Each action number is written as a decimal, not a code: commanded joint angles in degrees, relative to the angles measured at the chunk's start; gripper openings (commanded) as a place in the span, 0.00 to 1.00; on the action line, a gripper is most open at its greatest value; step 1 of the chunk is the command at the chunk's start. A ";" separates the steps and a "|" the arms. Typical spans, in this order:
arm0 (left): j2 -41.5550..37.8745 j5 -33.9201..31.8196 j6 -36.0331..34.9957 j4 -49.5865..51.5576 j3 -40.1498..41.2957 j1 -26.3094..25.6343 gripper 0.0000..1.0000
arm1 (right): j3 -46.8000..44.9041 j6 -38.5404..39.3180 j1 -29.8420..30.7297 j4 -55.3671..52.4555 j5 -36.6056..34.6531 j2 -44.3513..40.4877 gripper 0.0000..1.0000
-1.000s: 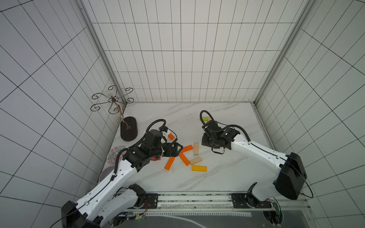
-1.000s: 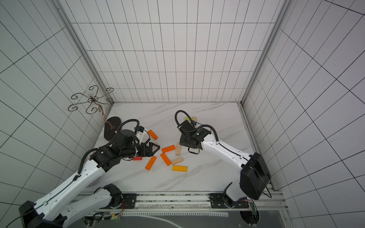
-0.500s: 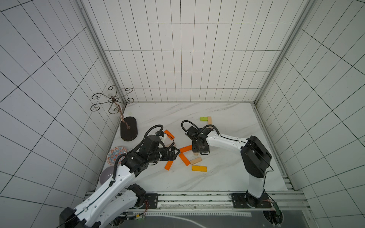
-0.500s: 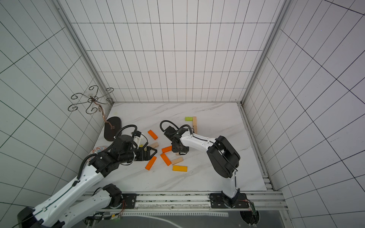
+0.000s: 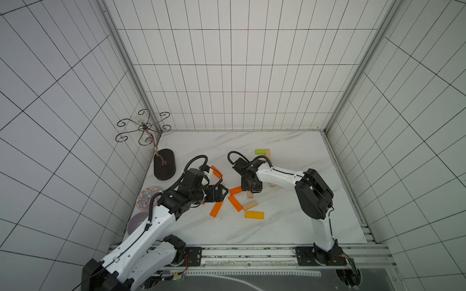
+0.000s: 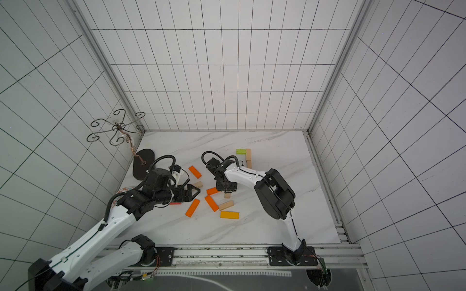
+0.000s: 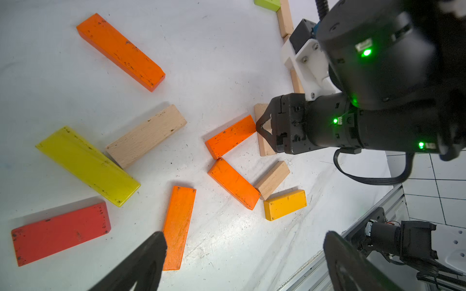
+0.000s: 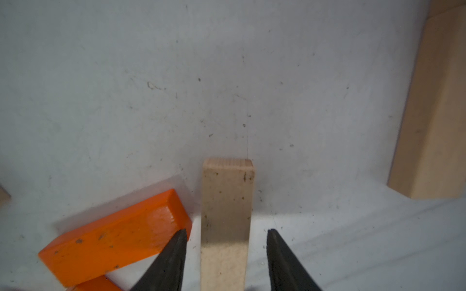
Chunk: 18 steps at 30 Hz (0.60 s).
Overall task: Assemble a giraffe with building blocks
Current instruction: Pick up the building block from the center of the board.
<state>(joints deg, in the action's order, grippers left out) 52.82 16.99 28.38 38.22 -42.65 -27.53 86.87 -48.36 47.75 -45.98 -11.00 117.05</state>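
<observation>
The building blocks lie scattered on the white marble table. My right gripper [image 8: 227,230] is open and points down, its fingers either side of a pale wooden block [image 8: 227,196] with a gap on each side. An orange block [image 8: 118,236] lies just beside one finger. In both top views that gripper [image 5: 251,191] [image 6: 228,190] is low over the cluster. My left gripper [image 7: 245,239] [image 5: 223,194] is wide open and holds nothing, above another orange block [image 7: 177,226]. Red [image 7: 60,233], yellow [image 7: 88,165] and pale [image 7: 146,136] blocks lie under the left arm.
A lime green block [image 5: 260,151] and a row of pale blocks [image 5: 267,152] lie at the back. The dark oval stand base [image 5: 164,164] with its wire top [image 5: 143,127] and a patterned plate [image 5: 146,199] are at the left edge. The metal rail [image 5: 239,252] runs along the front.
My right arm has swung left from the back right over the block cluster and come down astride the pale block, with its jaws a little wider. The left gripper has barely moved.
</observation>
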 commanded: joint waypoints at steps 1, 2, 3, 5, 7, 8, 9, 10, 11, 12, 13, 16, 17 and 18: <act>0.70 0.95 -1.40 -1.39 -1.48 0.54 0.97 | 4.72 -0.49 -0.63 -1.85 0.83 1.72 0.52; 0.85 1.02 -1.48 -1.58 -1.43 0.59 0.97 | 4.59 -0.59 -0.68 -1.71 1.02 1.96 0.51; 1.03 1.10 -1.48 -1.72 -1.42 0.63 0.97 | 4.39 -0.60 -0.73 -1.53 1.14 2.17 0.50; 1.28 1.20 -1.47 -1.92 -1.31 0.72 0.97 | 3.77 -0.68 -1.06 -1.07 1.48 2.34 0.48; 1.41 1.28 -1.49 -2.02 -1.38 0.72 0.97 | 3.04 -0.86 -1.41 -0.58 1.84 2.22 0.45; 1.50 1.25 -1.49 -2.09 -1.45 0.73 0.97 | 2.64 -0.94 -1.59 -0.27 1.86 2.13 0.44; 1.60 1.29 -1.52 -2.14 -1.48 0.81 0.97 | 2.22 -0.95 -1.76 -0.06 1.86 2.03 0.42; 1.67 1.33 -1.64 -2.09 -1.56 0.81 0.97 | 1.95 -0.95 -1.86 0.18 1.78 1.95 0.42; 1.67 1.31 -1.66 -2.09 -1.63 0.81 0.97 | 1.82 -0.99 -1.99 0.25 1.85 1.95 0.41; 1.81 1.25 -1.65 -2.10 -1.64 0.81 0.97 | 1.72 -0.95 -1.96 0.37 1.94 2.01 0.41; 1.84 1.23 -1.70 -2.11 -1.77 0.81 0.97 | 1.72 -0.95 -1.97 0.36 2.03 2.04 0.41; 1.80 1.20 -1.64 -2.10 -1.84 0.81 0.97 | 1.47 -1.08 -1.96 0.53 2.22 1.53 0.42; 1.85 1.20 -1.66 -2.17 -1.87 0.81 0.97 | 1.30 -1.08 -1.96 0.64 2.22 1.30 0.41; 1.85 1.29 -1.56 -2.18 -1.82 0.81 0.97 | 1.03 -1.08 -1.96 0.88 2.22 1.16 0.41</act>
<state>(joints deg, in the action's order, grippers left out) 54.48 17.93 27.38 37.41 -42.65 -26.92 86.98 -48.73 46.35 -44.77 -9.15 118.32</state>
